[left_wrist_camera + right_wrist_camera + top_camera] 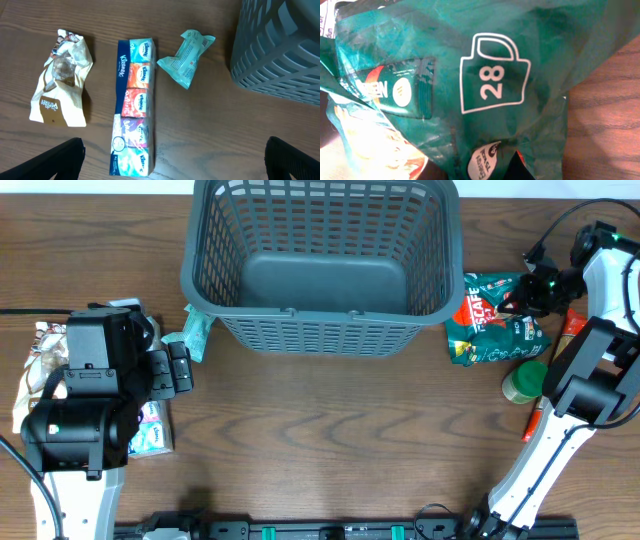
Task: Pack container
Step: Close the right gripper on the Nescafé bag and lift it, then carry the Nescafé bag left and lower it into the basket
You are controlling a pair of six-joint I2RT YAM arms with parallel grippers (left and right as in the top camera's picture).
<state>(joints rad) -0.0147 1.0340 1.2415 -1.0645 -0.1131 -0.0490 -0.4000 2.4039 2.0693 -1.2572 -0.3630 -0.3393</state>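
Container (320,335) is sitting empty at the table's far centre, with items lying on both sides. Left gripper (177,370) is hovering, jaws spread wide, by the Kleenex tissue strip (134,107), likely lining up a pick. Right gripper (520,295) is sitting right over the green Nescafé coffee bag (490,320); can't tell its jaw state.

Ahead of the left fingers (65,160), on the brown wooden table (210,140), a long blue multipack of pocket tissues (134,107) lies midway between them. A crumpled beige snack bag (60,80) lies leftward and a small teal wrapped packet (187,57) rightward.
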